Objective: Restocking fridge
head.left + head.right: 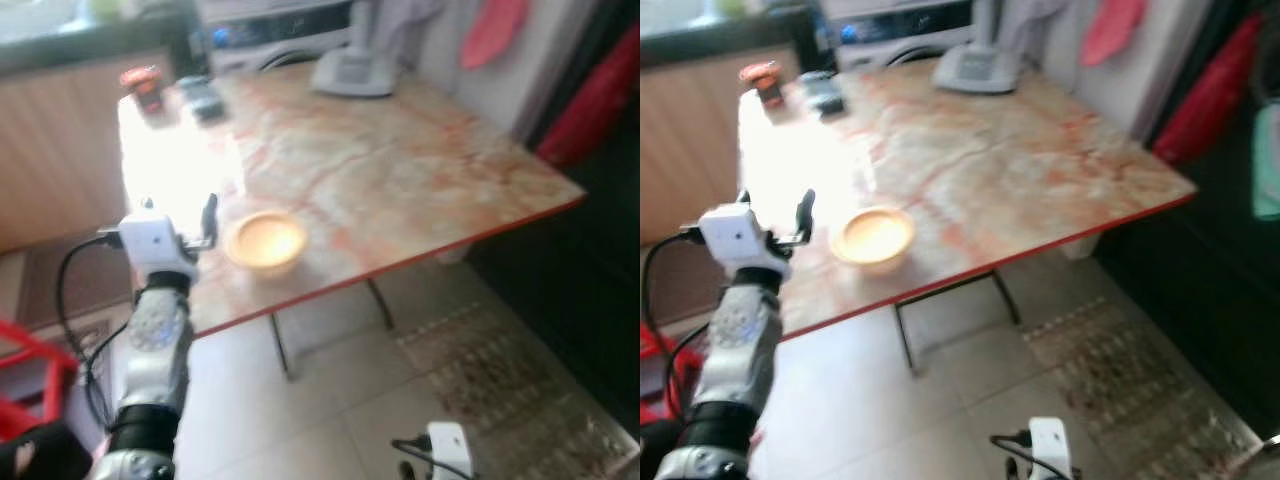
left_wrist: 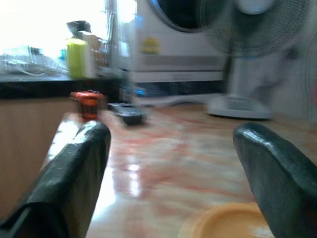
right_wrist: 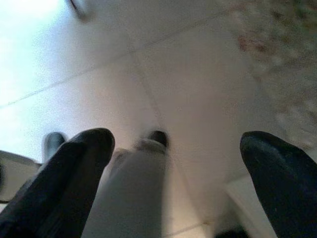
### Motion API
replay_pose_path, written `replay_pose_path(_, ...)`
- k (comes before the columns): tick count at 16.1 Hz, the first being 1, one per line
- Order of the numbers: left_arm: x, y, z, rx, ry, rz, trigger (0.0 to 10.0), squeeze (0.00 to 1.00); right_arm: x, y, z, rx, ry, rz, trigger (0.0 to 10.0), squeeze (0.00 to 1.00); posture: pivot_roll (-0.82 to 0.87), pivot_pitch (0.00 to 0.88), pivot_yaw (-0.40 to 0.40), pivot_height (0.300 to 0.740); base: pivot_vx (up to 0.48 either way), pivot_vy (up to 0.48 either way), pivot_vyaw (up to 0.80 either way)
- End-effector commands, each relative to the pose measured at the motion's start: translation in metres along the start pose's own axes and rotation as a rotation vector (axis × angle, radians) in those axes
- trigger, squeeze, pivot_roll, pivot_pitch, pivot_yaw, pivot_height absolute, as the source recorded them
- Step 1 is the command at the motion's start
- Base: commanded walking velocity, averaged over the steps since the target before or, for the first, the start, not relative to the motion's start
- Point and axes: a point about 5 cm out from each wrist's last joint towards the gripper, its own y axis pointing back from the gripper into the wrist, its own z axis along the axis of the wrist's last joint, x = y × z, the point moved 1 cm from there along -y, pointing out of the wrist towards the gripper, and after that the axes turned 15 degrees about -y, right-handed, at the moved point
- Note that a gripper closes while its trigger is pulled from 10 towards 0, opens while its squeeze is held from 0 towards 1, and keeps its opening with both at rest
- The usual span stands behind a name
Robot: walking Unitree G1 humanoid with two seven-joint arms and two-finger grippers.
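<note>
A shallow yellow bowl [image 1: 265,242] sits near the front left edge of a marble-patterned table [image 1: 420,170]. My left gripper [image 1: 180,212] is raised just left of the bowl well above the table. In the left wrist view the left gripper [image 2: 173,173] is open, with the bowl [image 2: 228,223] low between its fingers and nothing held. My right arm [image 1: 448,445] hangs low by the floor. In the right wrist view the right gripper [image 3: 173,183] is open over pale floor tiles [image 3: 188,74].
At the table's far end stand a red-lidded jar [image 1: 143,85], a dark object [image 1: 203,100] and a fan base [image 1: 350,72]. A washing machine [image 2: 173,49] stands behind. Red cloth [image 1: 600,90] hangs at right, a patterned rug [image 1: 500,380] lies on the floor, and a red frame [image 1: 30,360] is lower left.
</note>
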Motion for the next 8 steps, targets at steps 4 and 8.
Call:
replay_pose_path(4, 0.014, 0.006, -0.014, 0.083, 0.078, 0.136, 10.0, 0.00, 0.003, -0.001, 0.003, -0.009, 0.001, 0.011, 10.0, 0.00, 0.06, 0.090, -0.018, 0.740, 0.142, 0.000, 0.00)
replay_pose_path(8, 0.004, 0.011, -0.026, 0.174, 0.296, 0.140, 10.0, 0.00, 0.003, -0.001, 0.003, -0.008, 0.002, 0.008, 10.0, 0.00, 0.06, 0.094, -0.022, 0.740, 0.000, 0.000, 0.00)
